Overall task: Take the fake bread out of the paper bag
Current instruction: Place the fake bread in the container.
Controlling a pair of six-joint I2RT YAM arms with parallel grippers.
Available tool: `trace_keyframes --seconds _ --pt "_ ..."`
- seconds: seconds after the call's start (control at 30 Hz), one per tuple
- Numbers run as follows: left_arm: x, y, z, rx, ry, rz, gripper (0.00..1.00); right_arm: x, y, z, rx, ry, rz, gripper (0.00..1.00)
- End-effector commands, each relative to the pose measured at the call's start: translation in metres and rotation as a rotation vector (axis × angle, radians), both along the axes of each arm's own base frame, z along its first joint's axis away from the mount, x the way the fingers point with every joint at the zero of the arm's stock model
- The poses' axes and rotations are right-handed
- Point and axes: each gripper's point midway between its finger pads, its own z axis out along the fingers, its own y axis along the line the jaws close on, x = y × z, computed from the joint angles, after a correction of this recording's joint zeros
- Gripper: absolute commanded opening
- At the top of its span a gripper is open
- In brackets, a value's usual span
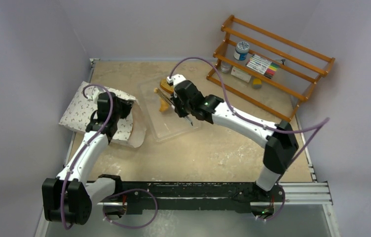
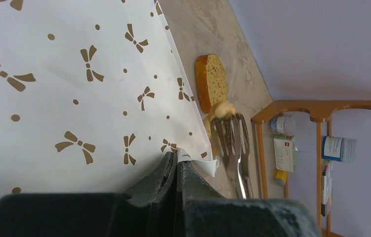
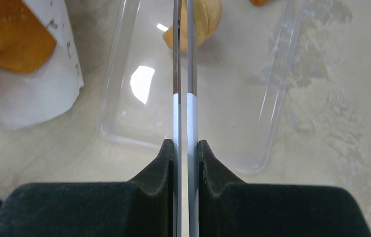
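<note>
The right jaws are pressed onto the handle of the metal tongs (image 3: 192, 113), squeezing its two arms together. The arms run straight out over the clear plastic tray (image 3: 233, 98) to a pale tan roll (image 3: 208, 17) of the fake bread. The tong tips are hidden behind the arms in the right wrist view, and the frame edge crops the roll. The left wrist view shows the forked tips (image 2: 230, 143) with the roll (image 2: 223, 108) at their end, but whether it is lifted off the tray floor cannot be told. Next to it lies a brown speckled slice (image 2: 212, 81), just clear of the bag's edge. An orange fragment (image 3: 262, 1) is cut off at the top of the right wrist picture, too little to name. The left jaws are closed, pinching the rim of the paper bag (image 2: 50, 98) at its open end, so the bag's wall fills most of that view. From above, the bag (image 1: 77, 111) lies on the surface (image 1: 223, 148) at the left with its mouth just beside the tray. Inside the mouth an orange pastry (image 3: 11, 44) shows, half covered by the paper; the rest of the bag's inside is hidden. A wooden rack (image 2: 351, 104) stands at the far right with small items that are hard to make out.
</note>
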Motion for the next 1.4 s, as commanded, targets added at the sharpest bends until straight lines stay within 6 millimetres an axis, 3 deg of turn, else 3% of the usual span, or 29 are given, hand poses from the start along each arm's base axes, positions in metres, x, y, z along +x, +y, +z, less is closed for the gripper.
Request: trace_keyframes --seconds 0.0,0.23,0.5,0.77,1.37 --pt "0.002 0.0 0.019 0.006 -0.063 -0.012 0.0 0.043 0.04 0.047 0.115 -0.12 0.048 0.0" --pt "0.0 -0.002 0.02 0.0 -0.064 -0.021 0.0 0.078 0.065 0.017 0.087 -0.084 0.057 0.0" --pt "0.0 -0.003 0.018 0.001 -0.062 -0.031 0.0 0.086 0.068 -0.006 0.058 -0.048 0.053 0.22" --pt "0.003 -0.005 0.016 -0.006 -0.062 -0.038 0.0 0.088 0.062 -0.005 0.078 -0.039 0.044 0.37" --pt "0.003 -0.004 0.018 -0.003 -0.061 -0.034 0.0 0.09 0.057 0.005 0.097 -0.056 0.036 0.4"
